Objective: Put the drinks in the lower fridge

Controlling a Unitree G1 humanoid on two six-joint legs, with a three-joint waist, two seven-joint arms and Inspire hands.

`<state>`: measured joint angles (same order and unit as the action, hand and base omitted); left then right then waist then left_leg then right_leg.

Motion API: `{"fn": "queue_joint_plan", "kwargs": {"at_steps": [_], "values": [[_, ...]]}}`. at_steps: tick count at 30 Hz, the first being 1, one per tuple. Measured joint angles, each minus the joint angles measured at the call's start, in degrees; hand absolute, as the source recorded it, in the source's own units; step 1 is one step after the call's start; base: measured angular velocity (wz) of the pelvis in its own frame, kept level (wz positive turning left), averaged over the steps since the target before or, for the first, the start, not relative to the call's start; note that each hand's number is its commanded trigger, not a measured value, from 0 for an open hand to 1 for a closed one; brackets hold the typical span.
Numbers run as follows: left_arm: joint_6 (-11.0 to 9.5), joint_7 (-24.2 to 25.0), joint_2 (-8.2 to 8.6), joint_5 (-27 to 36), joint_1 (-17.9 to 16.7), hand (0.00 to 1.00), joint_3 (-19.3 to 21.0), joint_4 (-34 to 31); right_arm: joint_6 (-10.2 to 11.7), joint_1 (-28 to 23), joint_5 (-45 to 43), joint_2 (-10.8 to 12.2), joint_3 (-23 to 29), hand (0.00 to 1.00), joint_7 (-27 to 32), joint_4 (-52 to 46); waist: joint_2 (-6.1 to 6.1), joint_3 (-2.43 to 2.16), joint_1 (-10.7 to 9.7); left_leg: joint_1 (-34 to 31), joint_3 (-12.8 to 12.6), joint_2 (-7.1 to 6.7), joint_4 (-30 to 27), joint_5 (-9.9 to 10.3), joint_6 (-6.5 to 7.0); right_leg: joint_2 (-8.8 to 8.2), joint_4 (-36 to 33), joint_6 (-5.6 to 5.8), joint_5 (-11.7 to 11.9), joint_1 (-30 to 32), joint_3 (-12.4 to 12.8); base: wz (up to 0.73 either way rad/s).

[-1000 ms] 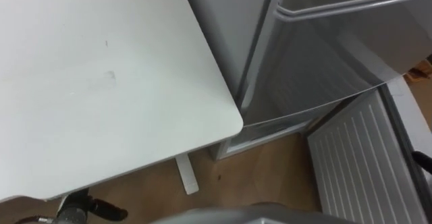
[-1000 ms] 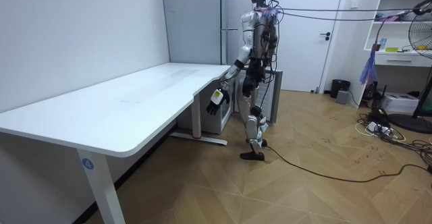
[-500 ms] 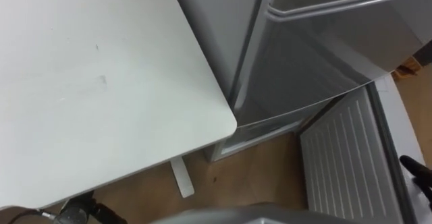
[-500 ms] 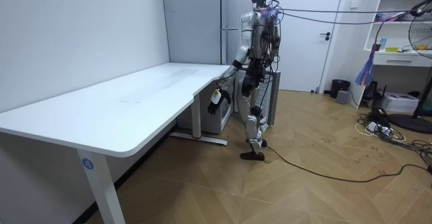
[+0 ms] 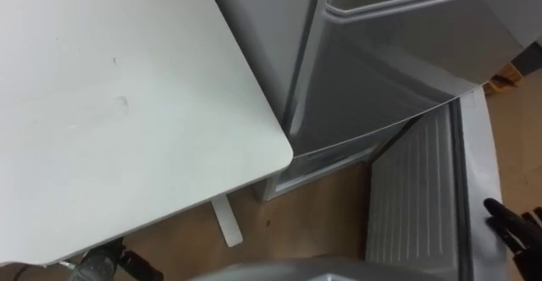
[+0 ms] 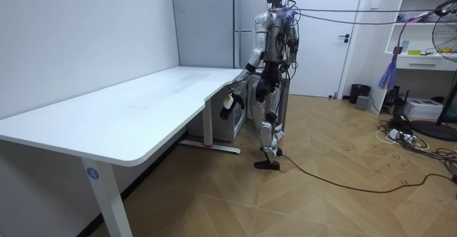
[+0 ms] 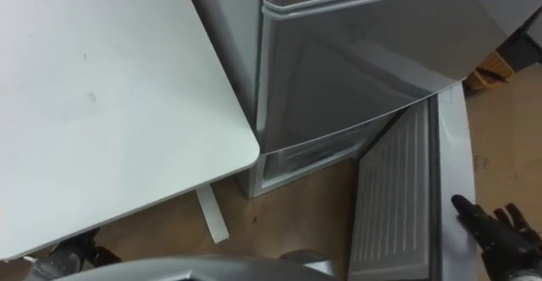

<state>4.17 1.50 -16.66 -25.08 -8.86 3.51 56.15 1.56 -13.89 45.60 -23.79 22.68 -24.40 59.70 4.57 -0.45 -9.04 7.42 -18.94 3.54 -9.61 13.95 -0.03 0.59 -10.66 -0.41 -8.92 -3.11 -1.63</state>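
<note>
Fridge point(image 7: 339, 78) stands right of the white table point(image 7: 102, 103), lower door point(image 7: 394, 196) open; right hand point(image 7: 500, 230) at the door's near edge, fingers straight, empty; left hand point(image 6: 228, 103) hangs beside the table, state indeterminable.

White desk point(image 6: 143, 101) on herringbone wood floor point(image 6: 321, 208), white door point(image 6: 321, 58) behind

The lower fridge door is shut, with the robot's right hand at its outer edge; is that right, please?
Not quite: the lower fridge door stands open, as the left eye view shows; the right hand is indeed at its outer edge.
</note>
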Motion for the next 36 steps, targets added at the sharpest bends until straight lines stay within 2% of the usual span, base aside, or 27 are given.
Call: {"fn": "queue_joint_plan", "kwargs": {"at_steps": [4,8,10,12,14,15,18,19,20,21,22,27,32,36], "values": [[-0.1,-0.8,0.22,0.8,0.8,0.0,-2.1,2.7,1.0,-0.1,2.9,2.0,-3.1,0.0,-1.1,-0.1,-0.03,0.0,0.3,0.0,0.0,0.01,0.0,0.0,0.0,0.03,0.0,-0.02,0.1,0.1,-0.1,0.0],[-0.1,-1.4,1.34,0.8,0.8,0.0,-3.0,2.5,1.5,-0.5,6.0,5.3,-7.0,0.0,-1.4,-2.3,-0.26,0.01,1.6,-0.2,0.0,0.09,0.0,0.0,-0.01,0.09,0.0,-0.06,0.1,0.3,-0.1,-0.01],[-0.1,-2.2,2.49,0.8,0.8,0.0,-3.2,2.3,1.4,-0.4,10.5,7.4,-8.7,0.0,-1.4,-3.0,-0.87,0.02,1.8,-0.5,0.5,0.0,0.0,0.0,0.0,0.02,0.1,-0.05,0.1,0.3,-0.4,0.1],[-0.1,-2.5,4.23,0.8,0.9,0.0,-4.0,2.3,1.3,0.2,15.0,9.8,-12.0,0.0,-2.2,-3.7,-2.46,0.06,2.4,-1.0,0.5,-0.07,0.0,0.0,0.02,0.0,0.3,0.02,0.2,0.4,-0.5,0.0],[-0.1,-2.5,5.51,0.8,1.3,0.0,-4.4,2.3,0.9,0.5,16.4,10.9,-15.7,0.0,-2.7,-3.7,-3.61,0.03,3.6,-0.8,0.4,-0.21,0.0,0.0,0.02,0.03,0.2,0.03,0.2,0.5,-0.5,-0.06],[-0.1,-2.6,6.22,0.8,1.8,0.0,-4.4,2.3,0.7,1.0,16.3,12.0,-18.3,0.0,-2.9,-3.7,-3.91,0.2,4.5,-1.0,0.5,-0.3,0.0,0.0,0.0,0.07,0.2,0.03,0.2,0.8,-0.7,0.0],[-0.5,-3.1,7.49,1.7,2.4,0.0,-6.5,2.4,-1.0,2.6,16.1,14.3,-27.3,0.0,-3.7,-4.2,-4.28,0.29,5.9,-1.5,1.1,-0.29,-0.1,-0.1,-0.06,0.0,0.2,0.03,0.2,1.1,-1.9,0.08],[-0.5,-3.2,7.74,2.2,2.6,0.0,-6.8,2.4,-1.4,2.8,16.1,14.7,-28.9,0.0,-4.0,-4.6,-4.35,0.3,6.3,-1.7,1.2,-0.29,-0.1,-0.1,-0.06,-0.04,0.2,0.03,0.2,1.1,-2.1,0.16],[-0.5,-3.5,7.98,3.0,3.3,0.0,-8.0,2.4,-2.4,3.5,16.0,15.1,-32.0,0.0,-4.9,-5.5,-4.64,0.42,6.7,-2.1,1.8,-0.31,-0.3,-0.1,0.02,-0.23,0.3,0.03,0.2,1.2,-2.7,0.2],[-0.6,-3.4,8.16,3.3,3.8,0.0,-8.9,2.5,-3.1,4.2,15.8,15.1,-34.4,0.0,-5.5,-6.9,-4.89,0.36,7.3,-2.4,2.1,-0.34,-0.3,-0.2,0.16,-0.45,0.5,0.03,0.2,1.2,-3.2,0.18],[-0.7,-3.4,8.21,3.5,3.8,0.0,-9.1,2.4,-3.3,4.5,15.7,15.1,-35.2,0.0,-5.8,-7.7,-4.94,0.34,7.7,-2.4,2.1,-0.35,-0.3,-0.2,0.17,-0.47,0.6,0.03,0.2,1.2,-3.1,0.13],[-0.8,-3.2,7.09,6.2,3.9,0.0,-9.2,1.6,-4.9,4.0,15.7,13.7,-36.6,0.0,-4.5,-11.6,-4.19,0.75,8.9,-2.9,2.4,-0.36,-0.6,-0.3,0.18,-0.42,0.8,0.0,0.2,1.2,-3.4,-0.01],[-0.8,-4.0,7.3,7.4,4.1,0.0,-9.3,1.9,-4.8,4.2,15.3,13.5,-36.8,0.0,-4.2,-10.8,-4.08,0.83,9.4,-3.0,2.7,-0.37,-0.5,-0.3,0.17,-0.4,0.8,0.0,0.2,1.2,-3.7,0.02],[-0.5,-5.2,7.67,7.5,4.0,0.0,-9.3,2.0,-5.0,5.0,15.4,13.4,-36.8,0.0,-3.9,-8.9,-4.1,0.81,9.4,-3.4,3.7,-0.47,-0.2,-0.4,0.07,-0.48,0.9,0.0,0.2,1.2,-4.9,0.11]]}}
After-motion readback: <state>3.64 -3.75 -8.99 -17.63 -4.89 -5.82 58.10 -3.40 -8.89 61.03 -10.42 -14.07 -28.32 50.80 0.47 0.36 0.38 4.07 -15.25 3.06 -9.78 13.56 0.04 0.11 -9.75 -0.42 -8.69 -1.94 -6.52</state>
